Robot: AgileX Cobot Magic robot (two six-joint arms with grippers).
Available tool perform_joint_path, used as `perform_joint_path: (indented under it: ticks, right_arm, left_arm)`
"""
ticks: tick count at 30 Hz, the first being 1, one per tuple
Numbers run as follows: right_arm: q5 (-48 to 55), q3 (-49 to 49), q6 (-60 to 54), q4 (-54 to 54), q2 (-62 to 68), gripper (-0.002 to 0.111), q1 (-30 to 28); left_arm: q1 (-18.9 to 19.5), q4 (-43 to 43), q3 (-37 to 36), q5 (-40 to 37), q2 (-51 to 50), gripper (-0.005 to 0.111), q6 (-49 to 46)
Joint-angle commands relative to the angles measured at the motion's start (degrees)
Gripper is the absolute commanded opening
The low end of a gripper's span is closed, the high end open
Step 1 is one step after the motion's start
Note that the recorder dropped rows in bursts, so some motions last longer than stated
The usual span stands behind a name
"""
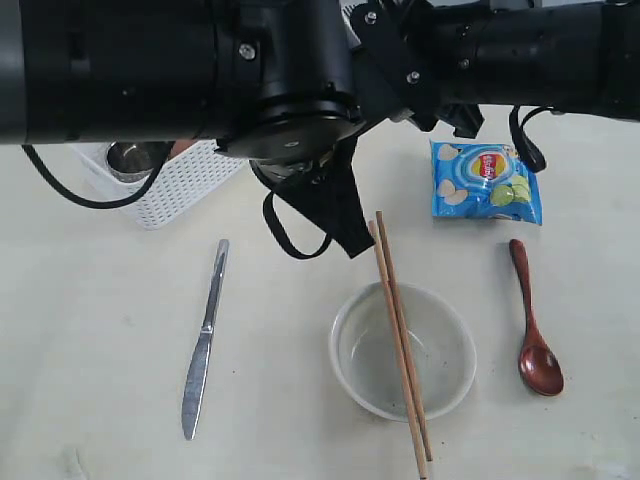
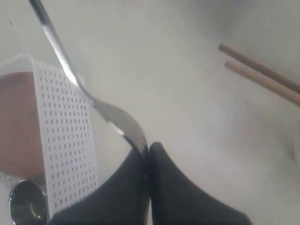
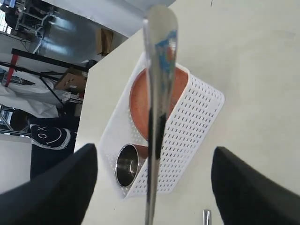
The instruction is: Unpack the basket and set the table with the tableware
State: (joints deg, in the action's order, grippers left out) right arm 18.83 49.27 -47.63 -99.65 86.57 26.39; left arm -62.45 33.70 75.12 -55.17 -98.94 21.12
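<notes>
Left gripper (image 2: 146, 152) of ours pinches fork (image 2: 115, 119) by tines near basket (image 2: 65, 117); right gripper (image 3: 154, 161) spread wide, fork handle between our fingers, touching neither.

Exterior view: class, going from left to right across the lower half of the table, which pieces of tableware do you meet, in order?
Knife → bowl → wooden spoon. The chopsticks lie across the bowl, so they get no separate place in the order.
</notes>
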Motion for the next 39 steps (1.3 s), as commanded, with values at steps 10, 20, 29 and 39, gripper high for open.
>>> perform_joint_path:
  ticks: [10, 20, 29, 39]
  right_arm:
    - [0.98, 0.31, 0.29, -0.29, 3.79, 0.036, 0.01]
    - [0.98, 0.31, 0.29, -0.29, 3.79, 0.0, 0.01]
    - [0.6, 0.31, 0.29, -0.29, 3.79, 0.0, 0.01]
    - [4.43, 0.31, -2.01, -0.29, 3.67, 0.0, -9.35]
  left_arm:
    - [-0.11, 0.31, 0.31, 2.7, 0.29, 0.0, 2.49]
    - [-0.11, 0.5, 0.31, 2.82, 0.29, 0.001, 2.27]
    - [-0.11, 0.5, 0.31, 2.82, 0.29, 0.062, 1.82]
    - [-0.11, 1.86, 0.31, -0.71, 3.31, 0.061, 1.82]
